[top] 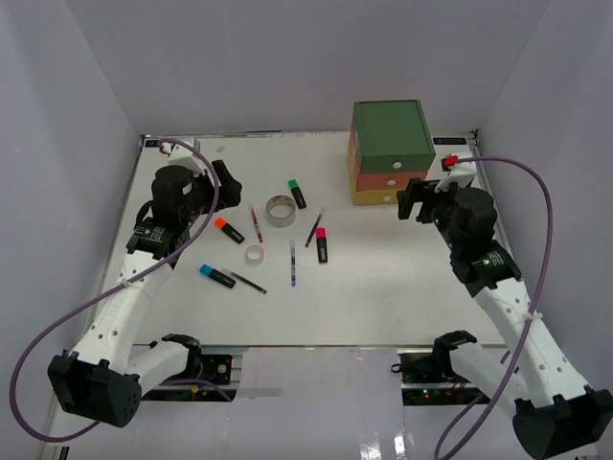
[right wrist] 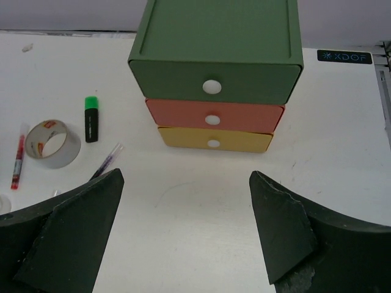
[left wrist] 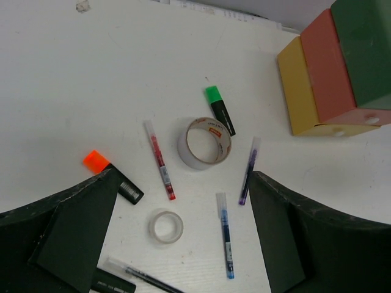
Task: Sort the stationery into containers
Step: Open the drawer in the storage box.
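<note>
table [top: 402, 287]: white | on it: drawer unit [top: 388, 153], highlighters [top: 322, 245], pens [top: 292, 264], grey tape roll [top: 280, 212], whitish tape roll [top: 254, 254]

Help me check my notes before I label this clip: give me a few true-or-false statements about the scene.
1. The green drawer, orange drawer and yellow drawer are all shut. True.
2. The right gripper holds a highlighter. False: the right gripper is open and empty; the green-capped highlighter lies on the table beside the grey tape roll.
3. The green drawer is on top of the stack. True.
4. One tape roll sits inside the other. False: the smaller tape roll lies apart from the grey one.
5. The left gripper is open, holding nothing. True.
</note>
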You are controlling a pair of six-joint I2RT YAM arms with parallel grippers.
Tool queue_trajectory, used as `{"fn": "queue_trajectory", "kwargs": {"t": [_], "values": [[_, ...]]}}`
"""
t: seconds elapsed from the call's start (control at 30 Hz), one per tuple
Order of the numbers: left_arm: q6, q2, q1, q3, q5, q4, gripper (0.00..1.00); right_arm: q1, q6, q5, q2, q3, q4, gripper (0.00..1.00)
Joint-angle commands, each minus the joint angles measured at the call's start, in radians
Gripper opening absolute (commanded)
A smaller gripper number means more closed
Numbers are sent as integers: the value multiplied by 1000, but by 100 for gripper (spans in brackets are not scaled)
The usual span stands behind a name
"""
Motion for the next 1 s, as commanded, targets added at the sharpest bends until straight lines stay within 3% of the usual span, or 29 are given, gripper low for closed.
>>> {"fn": "queue_trajectory", "kwargs": {"t": [0.0, 0.13, 0.23, 0.67, 0.97], "values": [[20, 34, 7, 37, 6, 90, 98, 2, 27, 108, 151, 105, 99, 90], [37, 25, 34, -27, 20, 129, 98, 0, -28, 111, 271, 143, 147, 90], [31, -7, 88, -81, 39, 140, 98, -4, -50, 101, 348, 157, 213, 99], [36, -63, 117, -145, -43, 156, 98, -66, -93, -24, 557, 211, 314, 72], [33, -59, 128, -147, -27, 156, 98, -75, -93, -36, 644, 255, 343, 67]]}}
